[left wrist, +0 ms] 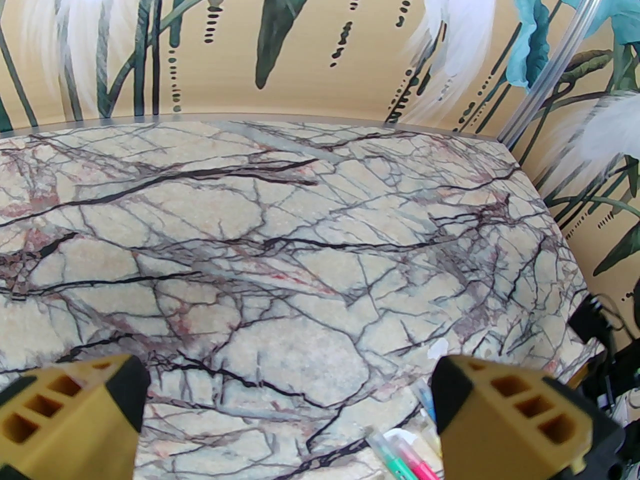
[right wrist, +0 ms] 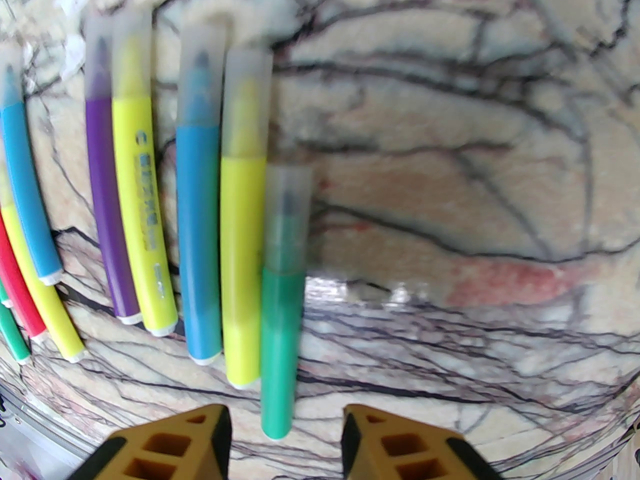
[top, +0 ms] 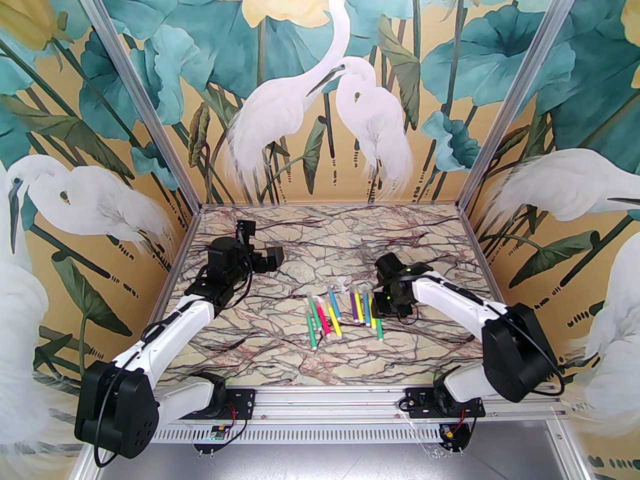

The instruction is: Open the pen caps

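Several pens (top: pixel 345 313) lie side by side mid-table, with green, pink, yellow, blue and purple bodies. In the right wrist view each one wears a clear pen cap (right wrist: pixel 287 218) on its far end. The green pen (right wrist: pixel 281 348) lies at the right of the row, its butt end between the fingertips of my right gripper (right wrist: pixel 285 440), which is open and low over it. From above, the right gripper (top: pixel 386 312) hangs over the right end of the row. My left gripper (top: pixel 272 258) is open and empty at the back left, the pens (left wrist: pixel 405 460) showing past its right finger (left wrist: pixel 500 418).
Small clear-white bits (top: pixel 342 283) lie on the marble table (top: pixel 280 358) just beyond the pens; whether they are caps I cannot tell. Painted walls close in the back and both sides. Bare marble stretches in front of the pens and to the right of the green pen.
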Available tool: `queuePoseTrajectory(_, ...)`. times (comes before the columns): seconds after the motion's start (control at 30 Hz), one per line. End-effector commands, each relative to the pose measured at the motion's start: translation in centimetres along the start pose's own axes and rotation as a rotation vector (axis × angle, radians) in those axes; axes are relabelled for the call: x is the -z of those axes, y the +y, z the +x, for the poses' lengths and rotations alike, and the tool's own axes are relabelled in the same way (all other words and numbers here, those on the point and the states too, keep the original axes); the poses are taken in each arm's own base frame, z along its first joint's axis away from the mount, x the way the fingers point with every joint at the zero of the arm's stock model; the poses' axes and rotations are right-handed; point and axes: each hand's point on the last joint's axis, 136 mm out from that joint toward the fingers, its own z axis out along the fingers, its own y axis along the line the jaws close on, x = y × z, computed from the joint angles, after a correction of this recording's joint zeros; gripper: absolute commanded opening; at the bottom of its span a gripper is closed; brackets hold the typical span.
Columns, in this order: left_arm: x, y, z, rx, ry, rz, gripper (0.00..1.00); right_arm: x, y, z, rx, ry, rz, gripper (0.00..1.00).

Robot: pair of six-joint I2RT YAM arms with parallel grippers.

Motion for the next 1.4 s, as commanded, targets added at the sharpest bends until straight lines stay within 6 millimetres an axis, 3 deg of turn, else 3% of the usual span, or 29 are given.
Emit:
queuePoseTrajectory(0.0, 0.5, -1.4, -0.5, -0.007, -0.013, 0.067, 1.0, -1.0, 0.2, 0.2, -0.023, 0.012, -0.014, 0.4)
queuePoseTrajectory(0.57, 0.3, -1.6, -0.1, -0.001, -0.003, 0.082, 1.0, -3.2, 0.0, 0.5, -0.017, 0.049, -0.015, 0.38)
queuePoseTrajectory(0.93, 0.1, -1.7, -0.1, 0.001, 0.008, 0.082, 0.99, -3.8, -2.0, 0.4, -0.014, 0.064, 0.115, 0.34)
queuePoseTrajectory(1.37, 0.0, -2.1, -0.5, 0.028, 0.011, 0.096, 1.0, -4.8, -3.1, -0.2, -0.002, 0.06, 0.257, 0.26)
